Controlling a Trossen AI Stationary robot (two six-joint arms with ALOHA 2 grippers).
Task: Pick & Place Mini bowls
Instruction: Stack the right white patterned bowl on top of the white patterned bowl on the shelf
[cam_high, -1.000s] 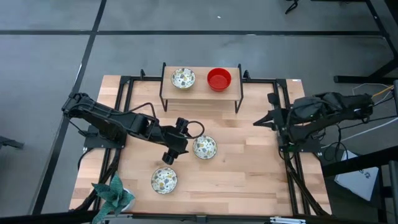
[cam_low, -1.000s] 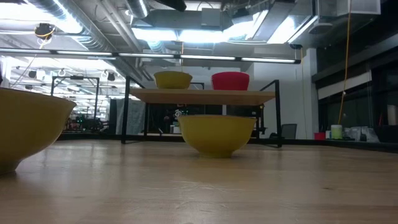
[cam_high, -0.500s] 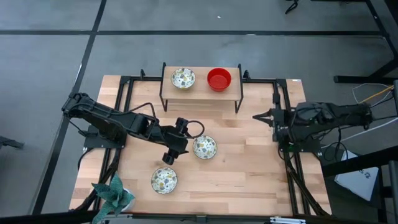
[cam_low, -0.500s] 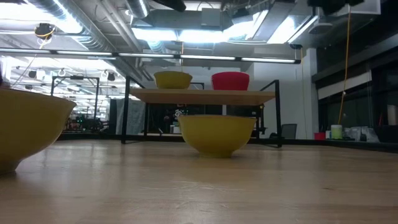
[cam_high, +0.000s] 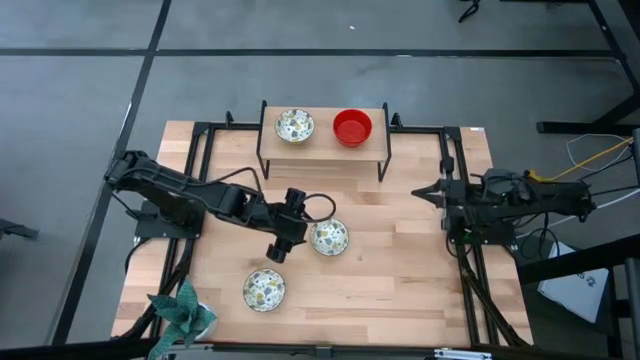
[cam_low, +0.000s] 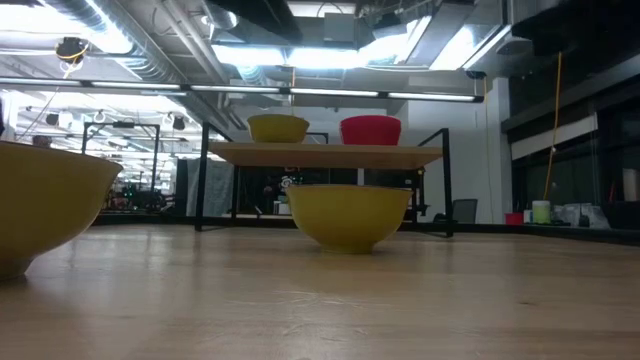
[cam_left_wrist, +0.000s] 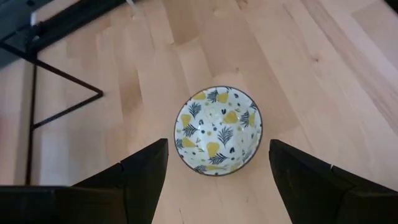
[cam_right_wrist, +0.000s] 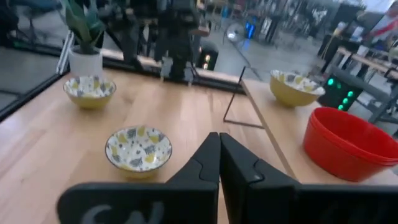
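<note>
Four bowls show: a patterned bowl (cam_high: 294, 125) and red bowl (cam_high: 352, 127) on the shelf (cam_high: 322, 148), two patterned on the table (cam_high: 400, 260), where the spread-fingered left gripper (cam_high: 278, 247) hovers beside the middle bowl (cam_high: 329, 237), right gripper (cam_high: 418, 192) clenched empty at the table's edge.

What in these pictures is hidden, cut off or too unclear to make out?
- Low view: the near yellow-sided bowl is cut by the picture's edge; neither pincer shows.
- High view: the left pincer is too small to read.
- Right wrist view: the glossy red bowl is cut by the edge.
</note>
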